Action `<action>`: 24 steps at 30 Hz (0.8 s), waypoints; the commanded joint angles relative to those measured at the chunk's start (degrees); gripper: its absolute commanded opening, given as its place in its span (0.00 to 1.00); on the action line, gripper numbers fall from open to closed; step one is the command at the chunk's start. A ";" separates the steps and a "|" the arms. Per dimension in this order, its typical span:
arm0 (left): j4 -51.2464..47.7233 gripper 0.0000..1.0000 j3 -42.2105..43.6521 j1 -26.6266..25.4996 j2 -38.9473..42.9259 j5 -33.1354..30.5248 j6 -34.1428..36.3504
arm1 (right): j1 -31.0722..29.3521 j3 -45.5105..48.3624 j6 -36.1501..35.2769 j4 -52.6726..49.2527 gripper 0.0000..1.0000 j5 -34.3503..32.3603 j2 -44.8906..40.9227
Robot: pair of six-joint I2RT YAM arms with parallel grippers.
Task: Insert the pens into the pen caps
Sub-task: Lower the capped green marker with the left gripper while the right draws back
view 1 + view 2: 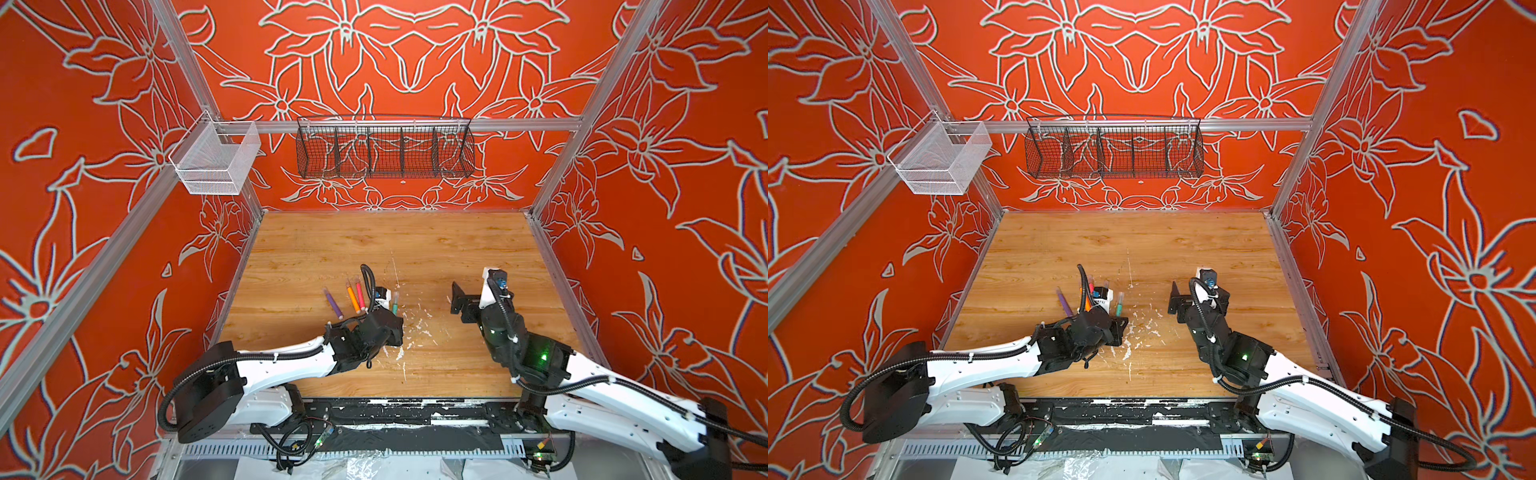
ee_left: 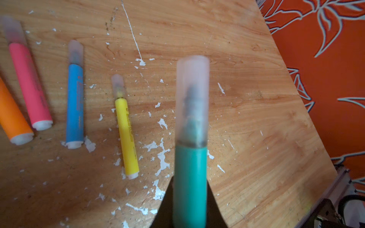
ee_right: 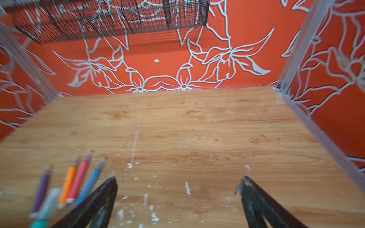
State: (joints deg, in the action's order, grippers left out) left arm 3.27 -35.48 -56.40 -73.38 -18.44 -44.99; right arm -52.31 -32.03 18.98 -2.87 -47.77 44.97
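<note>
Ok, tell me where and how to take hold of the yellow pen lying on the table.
Grip the yellow pen mid-barrel, coming straight down from above with the jaws across its width. It lies flat on the table, clear of the blue pen, so both long sides look free. The barrel is straight; its translucent cap might slip off if pinched.

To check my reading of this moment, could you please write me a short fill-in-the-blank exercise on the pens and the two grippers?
1. The left gripper is shut on a capped pen whose barrel is ___.
2. The right gripper stands ___ and holds nothing.
3. On the table, the pink pen lies between the orange pen and the ___ pen.
Missing words: green; open; blue.
</note>
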 commanded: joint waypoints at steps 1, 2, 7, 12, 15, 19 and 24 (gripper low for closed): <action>-3.65 0.00 -1.17 -0.47 -3.74 -4.32 -3.69 | 6.77 1.25 -8.33 8.19 0.98 -4.14 0.23; -4.47 0.00 -2.02 -0.46 -5.39 -4.86 -3.83 | 8.66 1.39 -5.35 5.68 0.98 -2.45 -0.07; -8.15 0.00 -6.82 -0.46 -14.26 -7.85 -4.44 | 11.30 6.45 -8.41 10.72 0.98 -1.92 -1.06; -9.30 0.00 -11.24 -0.46 -20.21 -10.67 -3.13 | 12.14 5.86 -7.85 9.49 0.98 -1.95 2.30; -9.15 0.00 -14.00 -0.29 -22.79 -10.40 -1.22 | 12.35 5.26 -7.24 9.33 0.98 -0.09 3.66; -8.72 0.00 -17.65 0.93 -26.64 -9.19 -0.28 | 12.51 5.38 -7.57 9.91 0.98 0.77 4.60; -10.99 0.00 -21.97 3.45 -31.82 -8.54 -1.16 | 13.48 6.87 -7.10 11.43 0.98 0.66 4.47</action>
State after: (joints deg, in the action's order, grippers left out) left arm -5.17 -55.83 -54.35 -103.00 -25.98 -45.63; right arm -39.68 -26.24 12.19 6.57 -47.40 49.74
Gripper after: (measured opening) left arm 0.150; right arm 0.981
